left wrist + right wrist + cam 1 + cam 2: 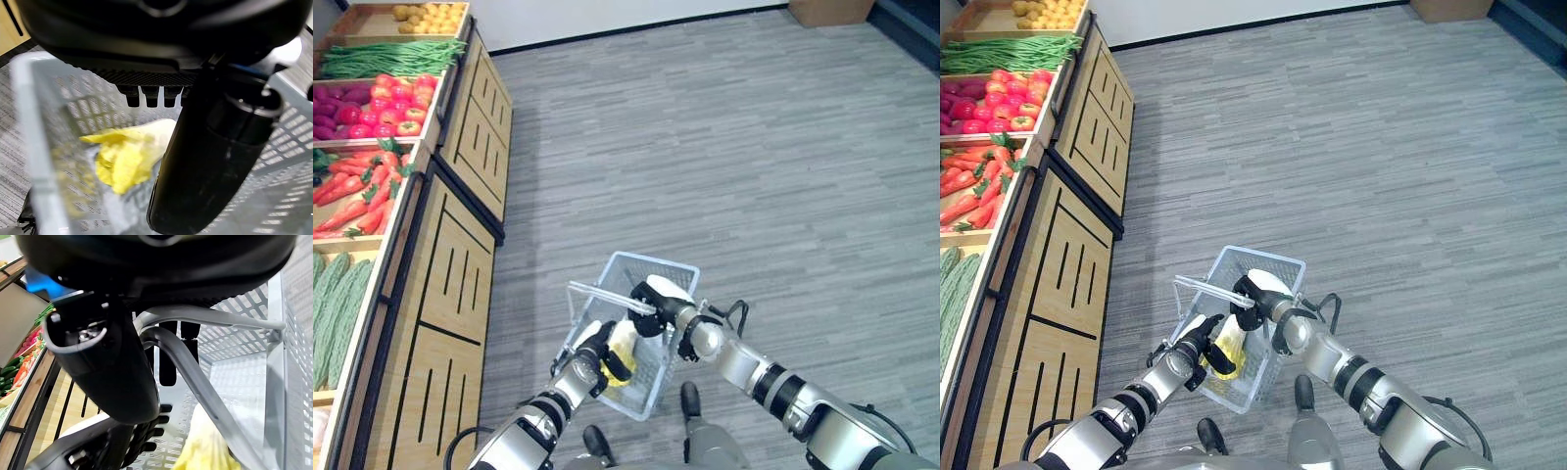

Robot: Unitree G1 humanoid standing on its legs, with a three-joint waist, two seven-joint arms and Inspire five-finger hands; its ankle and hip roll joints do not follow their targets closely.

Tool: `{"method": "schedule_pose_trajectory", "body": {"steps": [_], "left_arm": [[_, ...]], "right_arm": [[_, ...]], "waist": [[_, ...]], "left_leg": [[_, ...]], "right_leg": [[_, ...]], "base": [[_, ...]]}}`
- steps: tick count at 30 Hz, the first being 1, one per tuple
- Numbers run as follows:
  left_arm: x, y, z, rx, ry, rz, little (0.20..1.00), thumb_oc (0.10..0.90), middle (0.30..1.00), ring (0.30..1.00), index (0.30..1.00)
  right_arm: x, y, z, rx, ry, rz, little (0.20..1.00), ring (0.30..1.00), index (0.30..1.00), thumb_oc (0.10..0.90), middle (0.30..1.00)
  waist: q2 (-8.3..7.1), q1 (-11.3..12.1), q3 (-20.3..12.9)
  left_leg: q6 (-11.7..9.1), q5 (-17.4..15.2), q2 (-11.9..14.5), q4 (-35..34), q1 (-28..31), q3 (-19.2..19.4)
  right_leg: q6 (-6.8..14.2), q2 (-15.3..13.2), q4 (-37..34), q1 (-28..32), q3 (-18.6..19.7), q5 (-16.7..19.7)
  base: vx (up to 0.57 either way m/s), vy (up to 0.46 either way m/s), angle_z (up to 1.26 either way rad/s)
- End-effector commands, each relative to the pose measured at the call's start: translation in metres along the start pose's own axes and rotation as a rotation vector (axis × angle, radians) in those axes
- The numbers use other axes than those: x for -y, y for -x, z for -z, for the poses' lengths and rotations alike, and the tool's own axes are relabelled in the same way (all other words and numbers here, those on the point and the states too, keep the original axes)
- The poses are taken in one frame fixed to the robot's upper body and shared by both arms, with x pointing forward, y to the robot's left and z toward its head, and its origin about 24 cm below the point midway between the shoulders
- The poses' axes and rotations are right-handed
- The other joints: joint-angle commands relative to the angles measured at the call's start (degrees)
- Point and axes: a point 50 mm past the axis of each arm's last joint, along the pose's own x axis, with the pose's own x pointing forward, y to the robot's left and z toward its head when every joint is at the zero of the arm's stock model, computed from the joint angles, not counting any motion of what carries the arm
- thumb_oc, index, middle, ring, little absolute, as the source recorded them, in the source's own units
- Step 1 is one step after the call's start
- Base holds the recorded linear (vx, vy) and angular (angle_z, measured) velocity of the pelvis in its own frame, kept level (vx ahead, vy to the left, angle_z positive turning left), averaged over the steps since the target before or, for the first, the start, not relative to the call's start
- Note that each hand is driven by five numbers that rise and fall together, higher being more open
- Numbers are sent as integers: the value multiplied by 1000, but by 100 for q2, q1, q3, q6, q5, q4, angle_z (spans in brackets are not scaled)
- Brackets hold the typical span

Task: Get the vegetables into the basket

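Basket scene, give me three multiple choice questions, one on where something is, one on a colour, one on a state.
1. Where is the yellow vegetable?
A. Inside the basket
B. On the floor
C. On the wooden stand

2. What colour is the basket?
A. Red
B. White
C. Green

3. What is the right robot hand doing?
A. Hanging open at the side
B. Gripping the basket handle
C. Picking carrots

Answers: 1 A, the left wrist view shows it lying behind the mesh walls. 2 B, the mesh is white. 3 B, the right wrist view shows fingers curled round the handle bars.
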Motion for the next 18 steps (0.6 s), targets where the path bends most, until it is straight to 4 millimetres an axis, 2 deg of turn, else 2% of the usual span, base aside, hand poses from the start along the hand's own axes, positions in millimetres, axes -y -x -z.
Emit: {"method": "schedule_pose_trajectory", "body": {"steps": [1, 2, 6, 7, 8, 9, 10, 11, 12, 13, 16, 17, 18], "left_arm": [[-10, -3, -18, 112, -159, 9, 1000, 900, 1000, 1000, 1000], [-10, -2, -17, 111, -161, 10, 1000, 900, 1000, 1000, 1000], [-16, 6, -3, 159, -252, 72, 1000, 900, 1000, 1000, 1000], [-17, 8, 1, 158, -250, 79, 1000, 900, 1000, 1000, 1000], [-17, 8, 2, 157, -251, 80, 1000, 900, 1000, 1000, 1000], [-24, 12, 13, 146, -200, 78, 1000, 900, 1000, 1000, 1000], [-24, 12, 13, 146, -200, 78, 1000, 900, 1000, 1000, 1000], [-29, 15, 20, 145, -163, 74, 1000, 900, 1000, 1000, 1000], [-31, 17, 25, 132, -142, 68, 1000, 900, 1000, 1000, 1000], [-31, 17, 26, 131, -142, 69, 1000, 900, 1000, 1000, 1000], [-41, 23, 53, 45, -48, 26, 1000, 900, 1000, 1000, 1000], [-41, 23, 53, 45, -48, 27, 1000, 900, 1000, 1000, 1000], [-44, 26, 67, 1, -9, 5, 1000, 900, 1000, 1000, 1000]], "right_arm": [[35, -14, -51, 222, -110, 172, 300, 300, 300, 400, 300], [34, -13, -51, 222, -112, 172, 300, 300, 300, 400, 300], [43, -7, 3, 21, -126, 216, 300, 300, 300, 400, 300], [43, -5, 12, -12, -128, 218, 300, 300, 300, 400, 300], [42, -5, 12, -13, -129, 217, 300, 300, 300, 400, 300], [43, 1, 37, -111, -135, 225, 300, 300, 300, 400, 300], [43, 1, 37, -111, -135, 225, 300, 300, 300, 400, 300], [43, 9, 59, -195, -151, 244, 300, 300, 300, 400, 300], [42, 14, 70, -238, -155, 246, 300, 300, 300, 400, 300], [41, 14, 70, -238, -155, 245, 300, 300, 300, 400, 300], [39, 41, 115, -414, -182, 282, 300, 300, 300, 400, 300], [38, 41, 116, -415, -183, 282, 300, 300, 300, 400, 300], [35, 55, 133, -486, -204, 292, 300, 300, 300, 400, 300]], "waist": [[-145, 105, -509], [-152, 108, -509], [-158, 248, -654], [-166, 272, -684], [-172, 275, -687], [-199, 335, -731], [-199, 335, -731], [-220, 374, -762], [-234, 393, -772], [-238, 392, -775], [-315, 435, -776], [-315, 434, -778], [-351, 455, -769]], "left_leg": [[-291, 49, 168, 65, -146, -408], [-291, 47, 166, 65, -136, -412], [-269, -29, 123, 69, 31, -507], [-262, -45, 116, 68, 68, -518], [-262, -47, 115, 67, 74, -518], [-250, -71, 105, 72, 129, -550], [-250, -71, 105, 72, 129, -550], [-248, -81, 98, 77, 163, -576], [-245, -81, 95, 80, 173, -595], [-245, -82, 94, 80, 176, -597], [-227, -92, 68, 94, 199, -659], [-227, -93, 67, 95, 201, -663], [-216, -98, 64, 101, 208, -684]], "right_leg": [[353, -237, 218, 389, -108, -484], [354, -239, 216, 403, -113, -487], [379, -287, 266, 613, -201, -573], [385, -297, 269, 646, -214, -589], [386, -298, 268, 653, -214, -591], [395, -317, 277, 726, -246, -607], [395, -317, 277, 726, -246, -607], [400, -331, 293, 767, -270, -622], [405, -335, 301, 785, -278, -629], [406, -336, 301, 788, -280, -630], [417, -365, 341, 817, -316, -642], [417, -367, 341, 822, -320, -644], [426, -388, 340, 855, -350, -647]], "base": [[38, 23, 11], [29, 27, 15], [44, 36, 15], [33, 26, 5], [25, 23, 10], [10, 8, 7], [21, 16, 5], [0, 0, 0], [14, 14, 4], [5, 8, 11], [-5, 13, 8], [-5, 5, 8], [6, 16, 7]]}}
